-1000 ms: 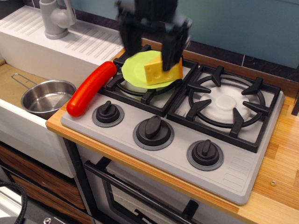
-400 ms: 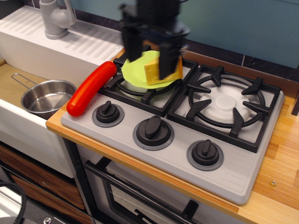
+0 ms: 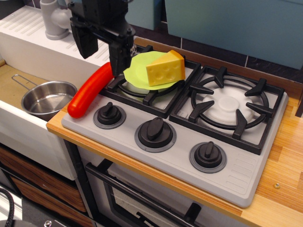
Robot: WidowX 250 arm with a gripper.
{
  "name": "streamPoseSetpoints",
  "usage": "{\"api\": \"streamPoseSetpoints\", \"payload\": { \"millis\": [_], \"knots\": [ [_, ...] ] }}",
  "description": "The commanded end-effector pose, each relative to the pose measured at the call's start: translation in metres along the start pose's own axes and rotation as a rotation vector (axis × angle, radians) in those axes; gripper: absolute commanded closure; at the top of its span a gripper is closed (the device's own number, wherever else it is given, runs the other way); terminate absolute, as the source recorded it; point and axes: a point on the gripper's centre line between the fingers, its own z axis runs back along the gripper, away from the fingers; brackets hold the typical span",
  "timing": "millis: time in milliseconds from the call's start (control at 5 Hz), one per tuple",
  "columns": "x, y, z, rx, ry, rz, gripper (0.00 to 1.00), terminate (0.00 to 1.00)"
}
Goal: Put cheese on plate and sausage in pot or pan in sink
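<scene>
1. The sink (image 3: pixel 12 78) sat at the left, the pot (image 3: pixel 47 98) in its basin, handle pointing up-left.
2. The end effector (image 3: pixel 101 45) hung spread and empty over the sausage's upper end.
3. The sausage (image 3: pixel 91 90) lay on the stove's left edge, long axis running lower-left to upper-right.
4. The plate (image 3: pixel 137 71) rested on the left burner.
5. The cheese (image 3: pixel 165 69) sat on it, narrow end pointing left.

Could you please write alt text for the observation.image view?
A black gripper, open and empty, hangs over a red sausage on a toy stove; yellow cheese sits on a green plate, and a steel pot waits in the sink.
</scene>
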Motion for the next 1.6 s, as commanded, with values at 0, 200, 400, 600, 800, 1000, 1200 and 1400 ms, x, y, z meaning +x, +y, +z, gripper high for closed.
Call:
{"api": "streamPoseSetpoints", "payload": {
  "millis": [0, 200, 400, 600, 800, 1000, 1200, 1400],
  "knots": [
    [0.011, 0.037, -0.006, 0.045, -0.139, -0.003, 0.0, 0.0],
    [0.007, 0.053, -0.021, 0.031, -0.159, -0.016, 0.0, 0.0],
    [-0.001, 0.063, -0.034, 0.027, -0.16, 0.0, 0.0, 0.0],
    [-0.01, 0.068, -0.048, 0.04, -0.171, 0.036, 0.0, 0.0],
    [-0.02, 0.066, -0.06, 0.048, -0.168, 0.08, 0.0, 0.0],
    [-0.025, 0.058, -0.073, 0.028, -0.184, 0.099, 0.0, 0.0],
    [-0.023, 0.048, -0.083, 0.002, -0.203, 0.1, 0.0, 0.0],
    [-0.021, 0.04, -0.092, -0.015, -0.221, 0.098, 0.0, 0.0]
  ]
}}
